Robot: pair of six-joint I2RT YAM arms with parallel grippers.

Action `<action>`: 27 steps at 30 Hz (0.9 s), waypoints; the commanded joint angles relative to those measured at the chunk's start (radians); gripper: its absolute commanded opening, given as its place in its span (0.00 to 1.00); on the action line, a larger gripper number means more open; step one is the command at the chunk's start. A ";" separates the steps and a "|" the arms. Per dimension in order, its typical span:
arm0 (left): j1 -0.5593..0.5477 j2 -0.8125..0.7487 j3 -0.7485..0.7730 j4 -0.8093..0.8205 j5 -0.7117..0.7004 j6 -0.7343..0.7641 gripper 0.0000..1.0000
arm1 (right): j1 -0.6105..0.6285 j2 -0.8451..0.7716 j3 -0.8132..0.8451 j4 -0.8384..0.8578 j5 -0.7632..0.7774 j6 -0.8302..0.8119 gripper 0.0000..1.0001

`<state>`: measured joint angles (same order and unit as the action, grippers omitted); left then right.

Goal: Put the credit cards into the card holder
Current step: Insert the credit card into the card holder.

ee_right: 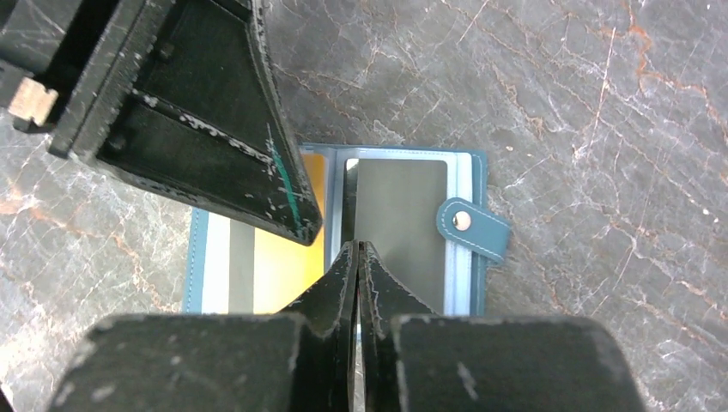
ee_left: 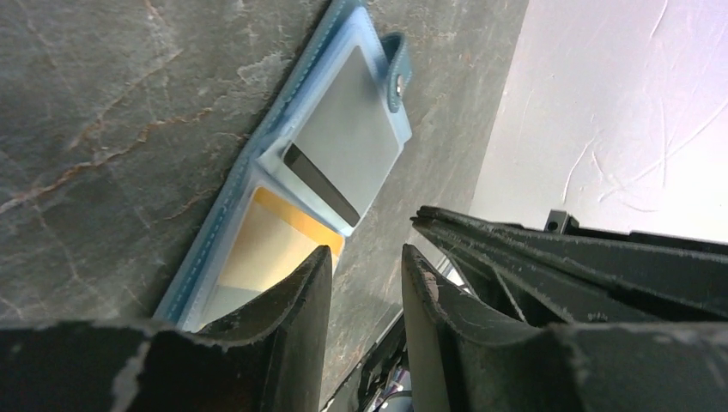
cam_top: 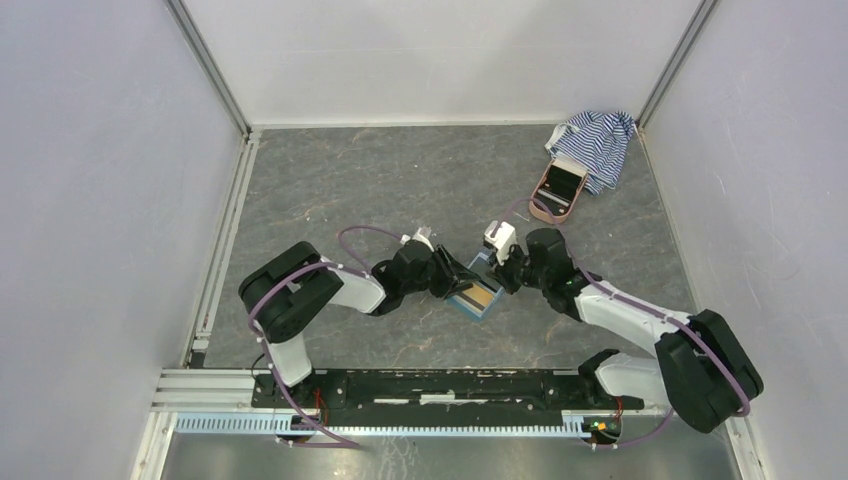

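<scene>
The teal-blue card holder (cam_top: 478, 298) lies open on the grey table between both grippers. A tan-gold card (ee_right: 282, 268) sits in one half and a dark grey card (ee_right: 403, 223) with a black stripe sits in the half with the snap tab (ee_right: 470, 225). Both cards also show in the left wrist view, gold (ee_left: 262, 249) and grey (ee_left: 348, 129). My left gripper (ee_left: 365, 251) is open and empty, one finger (ee_right: 288, 210) lying over the gold half. My right gripper (ee_right: 356, 245) is shut, its tips over the holder's fold; I see nothing between them.
A pink oval case (cam_top: 557, 190) lies open at the back right, against a blue-white striped cloth (cam_top: 597, 138). White walls close in the table on the left, back and right. The arm bases and a metal rail run along the near edge.
</scene>
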<state>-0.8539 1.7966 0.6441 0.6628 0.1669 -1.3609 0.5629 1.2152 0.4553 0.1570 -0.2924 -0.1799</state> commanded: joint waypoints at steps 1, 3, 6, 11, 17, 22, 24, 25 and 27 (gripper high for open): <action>0.001 -0.075 0.013 -0.027 -0.006 0.078 0.43 | -0.096 -0.018 0.070 -0.070 -0.299 -0.111 0.07; 0.001 -0.103 0.005 -0.032 -0.013 0.112 0.43 | -0.136 -0.008 0.085 -0.102 -0.383 -0.153 0.14; 0.001 -0.166 -0.006 -0.056 -0.038 0.202 0.42 | -0.186 0.011 0.107 -0.142 -0.459 -0.185 0.21; 0.001 -0.340 -0.080 -0.035 -0.096 0.340 0.43 | -0.254 0.045 0.130 -0.186 -0.561 -0.194 0.30; 0.001 -0.647 -0.170 -0.129 -0.220 0.470 0.51 | -0.328 0.095 0.154 -0.242 -0.640 -0.216 0.35; 0.001 -0.865 -0.312 -0.105 -0.365 0.522 0.87 | -0.344 0.142 0.176 -0.288 -0.630 -0.241 0.38; 0.002 -0.917 -0.377 -0.061 -0.399 0.489 0.99 | -0.346 0.165 0.187 -0.297 -0.630 -0.242 0.38; 0.004 -0.934 -0.411 -0.027 -0.405 0.466 1.00 | -0.348 0.178 0.192 -0.300 -0.627 -0.237 0.38; 0.007 -0.949 -0.472 0.043 -0.409 0.410 1.00 | -0.352 0.203 0.207 -0.305 -0.626 -0.226 0.39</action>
<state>-0.8532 0.8703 0.2699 0.6025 -0.1543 -0.9222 0.2195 1.3808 0.6090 -0.1291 -0.8921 -0.3965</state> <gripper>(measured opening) 0.994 0.382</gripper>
